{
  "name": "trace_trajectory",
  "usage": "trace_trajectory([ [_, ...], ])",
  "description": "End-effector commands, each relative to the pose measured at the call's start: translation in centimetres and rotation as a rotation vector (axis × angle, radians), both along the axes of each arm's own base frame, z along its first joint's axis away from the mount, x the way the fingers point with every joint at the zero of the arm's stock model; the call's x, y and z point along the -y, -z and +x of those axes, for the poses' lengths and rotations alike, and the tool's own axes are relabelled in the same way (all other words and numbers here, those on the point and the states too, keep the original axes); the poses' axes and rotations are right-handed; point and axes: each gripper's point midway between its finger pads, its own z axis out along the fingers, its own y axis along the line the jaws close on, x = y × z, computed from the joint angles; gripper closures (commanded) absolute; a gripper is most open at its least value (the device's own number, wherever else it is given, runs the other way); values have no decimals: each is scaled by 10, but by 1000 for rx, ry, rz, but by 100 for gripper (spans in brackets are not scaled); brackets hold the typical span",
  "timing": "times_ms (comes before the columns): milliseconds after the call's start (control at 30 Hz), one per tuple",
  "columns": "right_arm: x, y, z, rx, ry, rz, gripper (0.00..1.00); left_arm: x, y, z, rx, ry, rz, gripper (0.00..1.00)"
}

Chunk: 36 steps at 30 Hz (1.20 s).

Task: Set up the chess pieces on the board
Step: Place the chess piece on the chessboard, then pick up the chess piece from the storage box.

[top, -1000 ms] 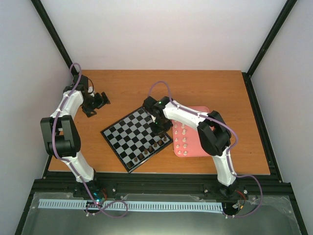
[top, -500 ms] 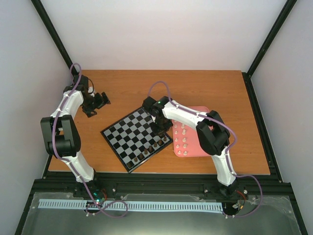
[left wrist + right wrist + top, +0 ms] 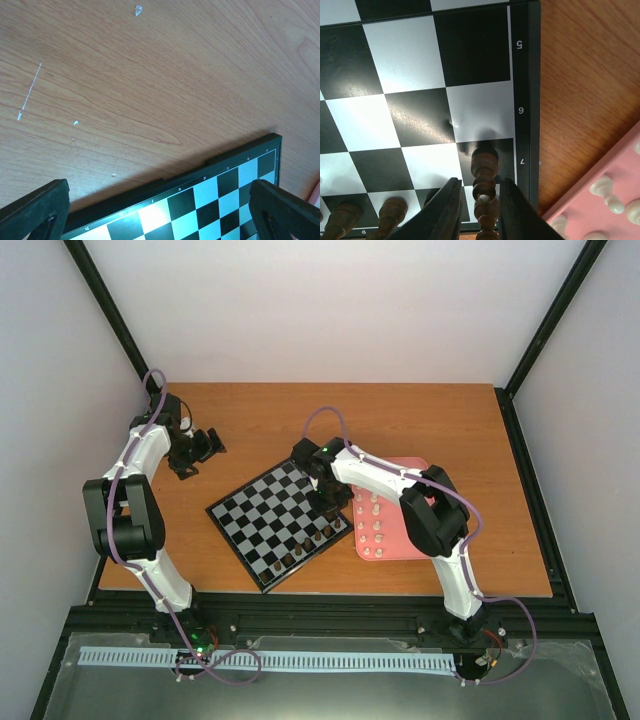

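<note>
Right elbow (image 3: 432,512) leftward; fingers (image 3: 446,212) astride brown piece (image 3: 484,192).

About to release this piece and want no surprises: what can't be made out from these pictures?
- Right wrist view: whether the right gripper actually touches the dark piece between its fingers. The bottom edge cuts both off.
- Top view: the right arm hides the board squares beneath it. The cream pieces in the pink tray are too small to identify.
- Left wrist view: only one board corner shows, no pieces.
</note>
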Motion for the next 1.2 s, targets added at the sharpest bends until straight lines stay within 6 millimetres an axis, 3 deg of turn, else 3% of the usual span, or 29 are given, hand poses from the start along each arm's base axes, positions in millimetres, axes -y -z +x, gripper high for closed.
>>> trace_trajectory([
  [0,2,0,-1,12,-5,-17,76,3,-3,6,25,16,-4,0],
  [167,-5,-14,-1,24,-22,31,63,3,-3,6,26,16,-5,0],
  [300,-8,-47,10,95,-28,62,53,4,-3,7,28,19,-6,0],
  [433,6,-87,35,186,18,84,46,4,-3,7,25,18,-10,0],
  [533,35,-103,61,222,102,90,46,4,-2,8,26,18,-13,0],
  [600,66,-100,78,229,168,67,46,4,-2,8,26,18,-16,0],
  [767,152,-65,106,186,329,-19,48,6,-3,9,25,23,-21,0],
  [833,178,-56,116,189,379,-35,48,5,-3,10,25,22,-18,0],
  [1000,218,-33,129,175,461,-68,50,5,-5,11,23,25,-13,0],
  [1167,242,-8,130,132,492,-97,52,4,-3,10,17,24,-11,0],
])
